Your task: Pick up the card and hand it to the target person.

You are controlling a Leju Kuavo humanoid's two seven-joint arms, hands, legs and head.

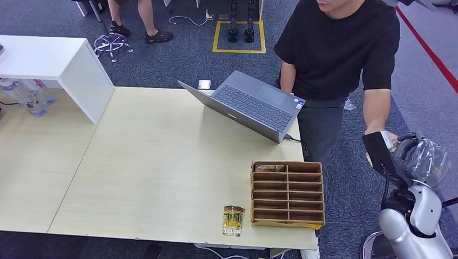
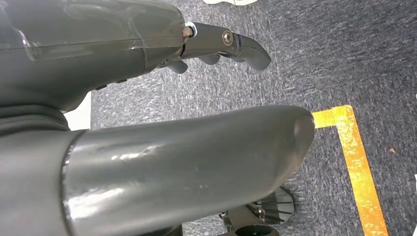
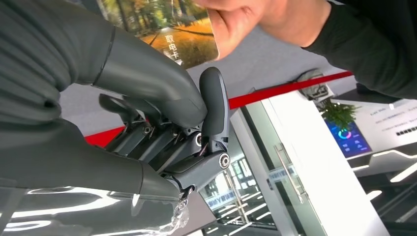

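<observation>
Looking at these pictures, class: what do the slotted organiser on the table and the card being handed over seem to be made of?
The organiser looks like thin unfinished wood or stiff board: matt, light brown, with flat slotted dividers. The card, pinched by a person's hand above the right hand, seems to be glossy plastic or laminated card, a thin flat sheet printed edge to edge with an autumn scene. Neither look settles it.
</observation>
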